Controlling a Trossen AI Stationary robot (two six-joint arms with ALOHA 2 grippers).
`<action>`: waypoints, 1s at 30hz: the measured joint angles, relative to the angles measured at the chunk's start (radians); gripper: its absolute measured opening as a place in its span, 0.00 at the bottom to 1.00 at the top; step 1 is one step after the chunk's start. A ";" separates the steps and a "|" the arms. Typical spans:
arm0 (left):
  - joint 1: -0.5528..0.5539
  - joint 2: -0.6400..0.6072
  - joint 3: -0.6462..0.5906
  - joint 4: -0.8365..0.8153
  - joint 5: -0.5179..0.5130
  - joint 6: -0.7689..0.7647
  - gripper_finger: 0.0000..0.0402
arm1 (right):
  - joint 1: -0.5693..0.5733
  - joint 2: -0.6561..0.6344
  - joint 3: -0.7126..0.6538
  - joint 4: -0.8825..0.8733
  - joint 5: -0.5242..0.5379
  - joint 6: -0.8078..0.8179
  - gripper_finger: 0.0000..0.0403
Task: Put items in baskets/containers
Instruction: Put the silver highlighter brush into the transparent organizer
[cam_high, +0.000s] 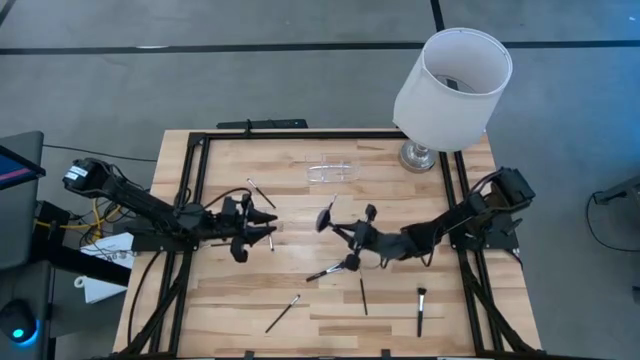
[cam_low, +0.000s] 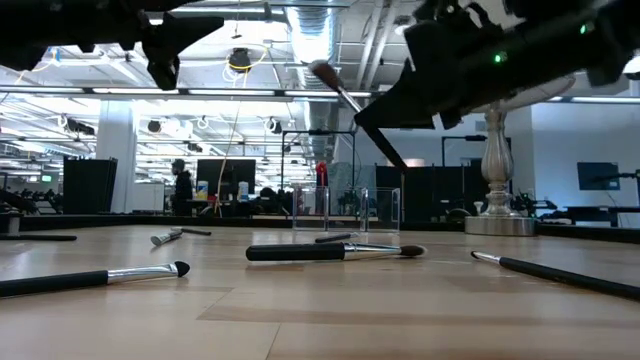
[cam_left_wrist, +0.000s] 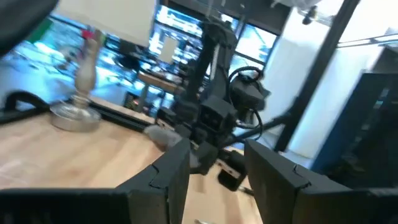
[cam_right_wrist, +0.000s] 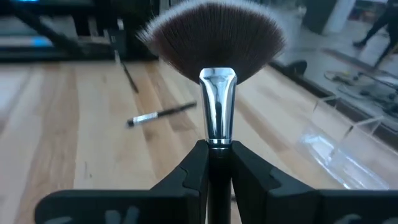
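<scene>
The right hand clamps a fan brush above the surface; the left hand hangs unclenched, empty. Six brushes lie loose.

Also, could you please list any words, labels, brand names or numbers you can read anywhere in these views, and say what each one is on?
None can be read.
Fan brush held in the right gripper: no marking shows on its silver ferrule or handle.
Clear organizer: no label visible.
Lampshade: plain white.
Monitors in the room behind: lit, but whatever they show is too small and blurred to read.
</scene>
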 joint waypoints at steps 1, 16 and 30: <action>0.006 0.000 0.000 0.006 -0.010 0.016 0.37 | -0.015 0.000 -0.024 0.065 -0.030 -0.013 0.11; 0.264 -0.003 0.009 0.140 0.131 0.205 0.37 | -0.220 -0.001 -0.095 0.226 -0.178 -0.131 0.11; 0.622 -0.005 0.098 0.038 0.484 0.194 0.37 | -0.462 -0.001 -0.165 0.403 -0.416 -0.180 0.12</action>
